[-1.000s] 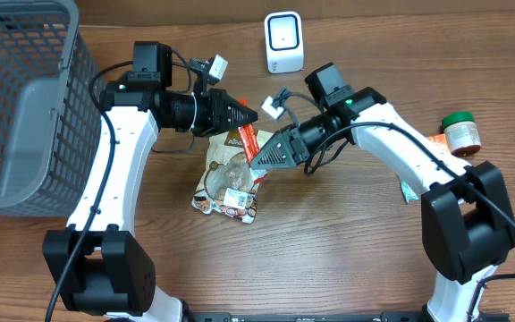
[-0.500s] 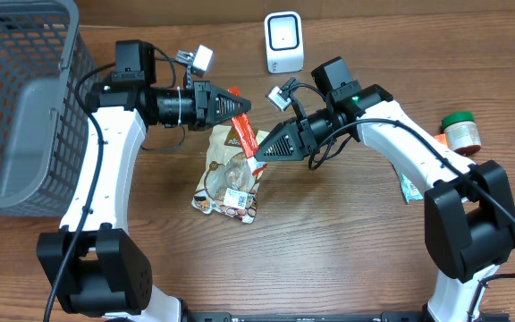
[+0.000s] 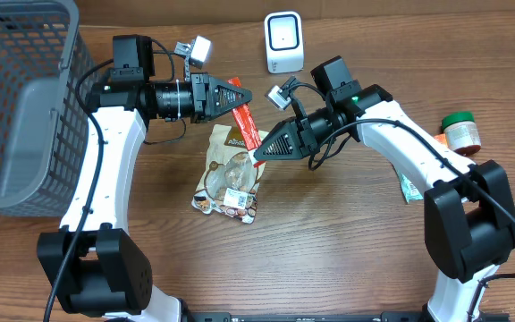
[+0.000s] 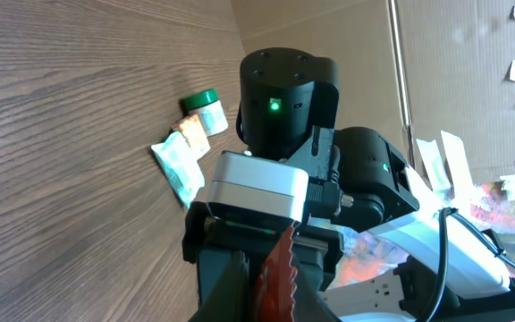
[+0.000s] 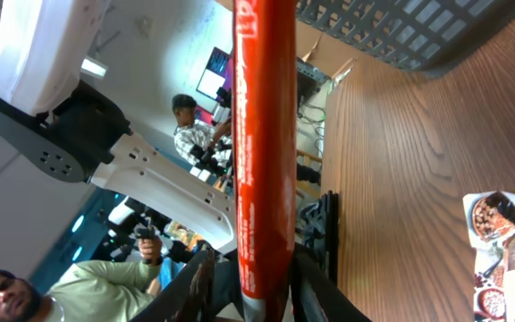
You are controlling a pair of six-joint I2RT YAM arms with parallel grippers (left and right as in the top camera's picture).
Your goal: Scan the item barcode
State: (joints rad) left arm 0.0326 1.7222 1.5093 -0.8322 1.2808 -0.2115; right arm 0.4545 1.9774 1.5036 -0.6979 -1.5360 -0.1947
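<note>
A long red packet hangs above the table between my two grippers. My left gripper is shut on its upper end; in the left wrist view the packet's serrated edge pokes out of the closed jaws. My right gripper straddles the lower end. In the right wrist view the packet runs up from between the fingers; one finger lies against it and a gap shows on the other side. The white scanner stands at the back. A barcode is visible on the snack bag.
A grey mesh basket fills the left side. A printed snack bag lies flat under the held packet. At the right edge are a green-lidded jar and a flat pale sachet, partly hidden by the right arm.
My left gripper has drawn back and up toward the far left, tilting the red packet. The right gripper has followed slightly and its fingers have narrowed around the packet's lower end.
</note>
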